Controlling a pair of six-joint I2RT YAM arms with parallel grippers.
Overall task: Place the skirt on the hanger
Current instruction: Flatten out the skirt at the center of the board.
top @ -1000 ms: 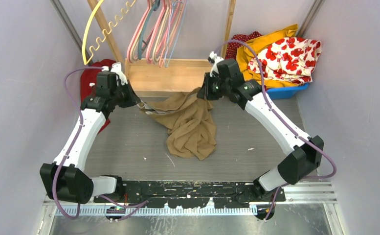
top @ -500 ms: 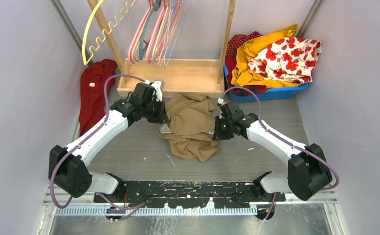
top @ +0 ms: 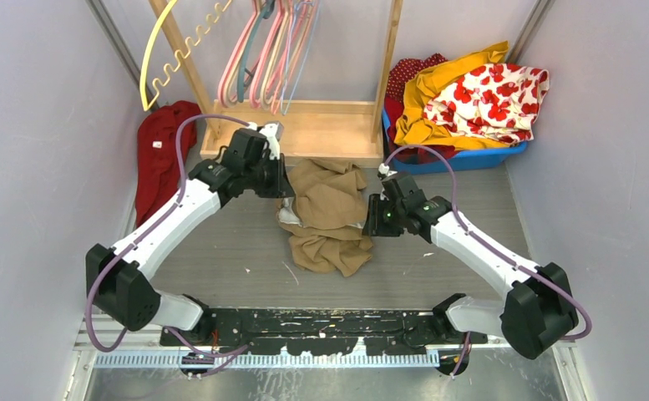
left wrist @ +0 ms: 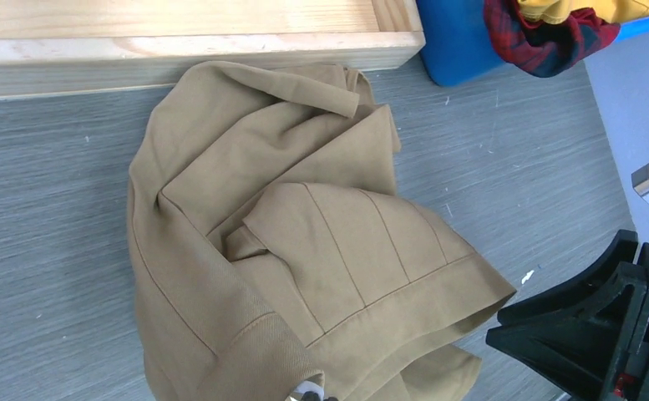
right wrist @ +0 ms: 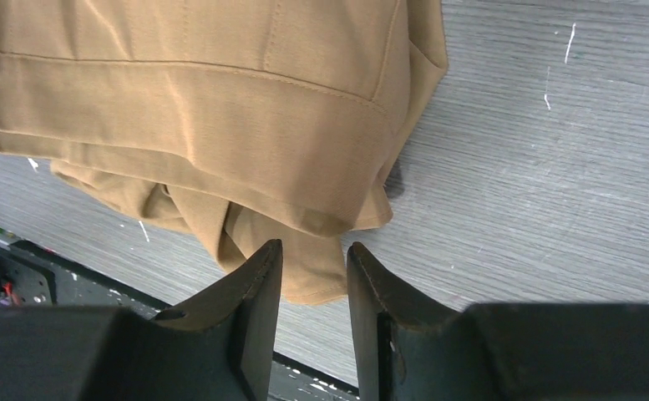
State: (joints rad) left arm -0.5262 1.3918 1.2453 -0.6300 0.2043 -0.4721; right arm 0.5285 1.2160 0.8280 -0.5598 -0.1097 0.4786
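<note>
Right end effector [right wrist: 314, 276] slightly apart below skirt [right wrist: 220, 109] hem, wrist view only

The grey wood-grain table [top: 463, 209] carries a crumpled tan skirt [top: 327, 213] at centre frame. At the top sit a wooden rack base [top: 304, 129] and, upper right, a blue bin [top: 471, 157] of clothes. A red garment [top: 155, 150] lies at upper left.

Pale lilac walls [top: 28, 167] enclose a grey woodgrain table [top: 438, 267]; a wooden rack base [top: 321, 129] sits far centre, possibly pine.
</note>
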